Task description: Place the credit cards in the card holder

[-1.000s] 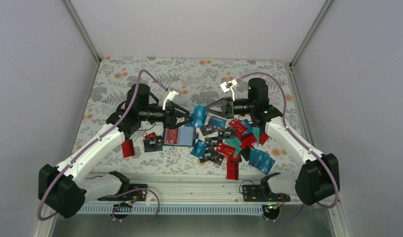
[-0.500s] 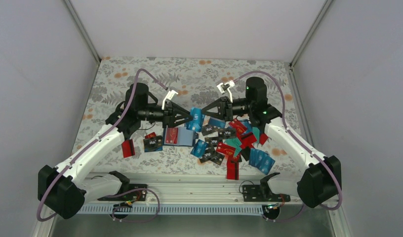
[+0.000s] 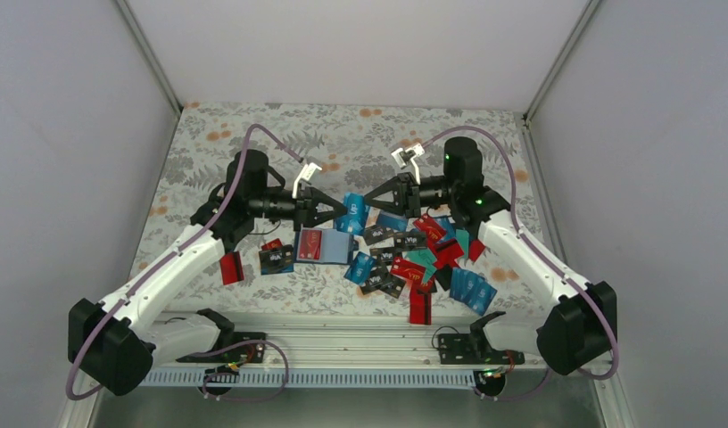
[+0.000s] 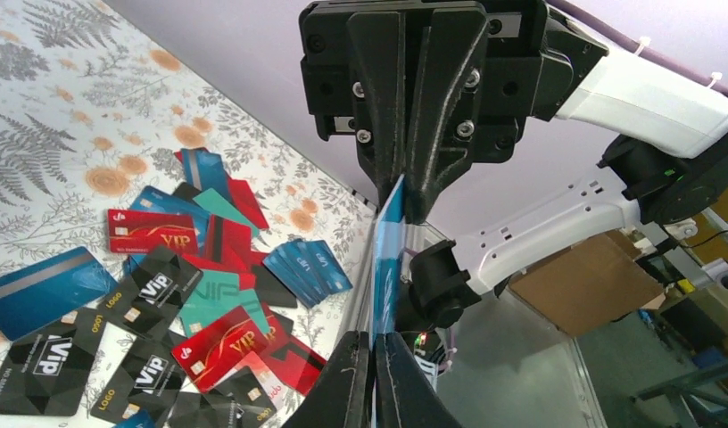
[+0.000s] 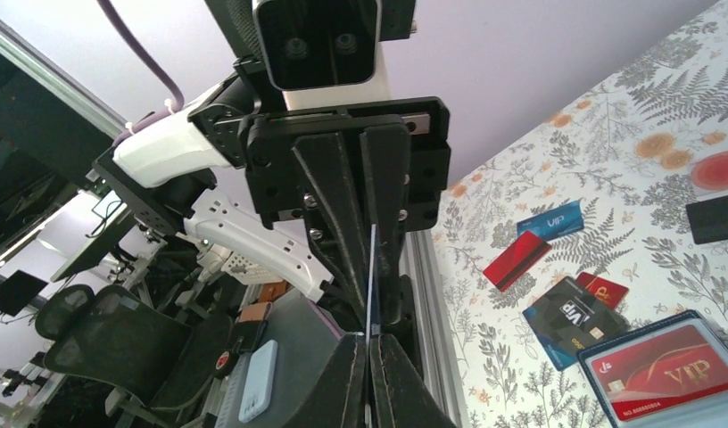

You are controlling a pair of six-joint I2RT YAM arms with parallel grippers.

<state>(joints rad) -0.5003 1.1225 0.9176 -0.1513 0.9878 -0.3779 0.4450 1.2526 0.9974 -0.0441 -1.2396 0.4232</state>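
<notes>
Open card holder (image 3: 340,248) with red card (image 3: 310,244), blue card (image 3: 354,212) upright, credit cards (image 3: 405,267) scattered

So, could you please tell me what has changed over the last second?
The left gripper closed on the blue card that the right one holds. The card holder and loose cards stayed put.

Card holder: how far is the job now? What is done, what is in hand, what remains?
Done: one red VIP card sits in the open card holder. In hand: both the left gripper and the right gripper pinch one blue card, held in the air. Left: the loose cards on both sides of the holder.
</notes>
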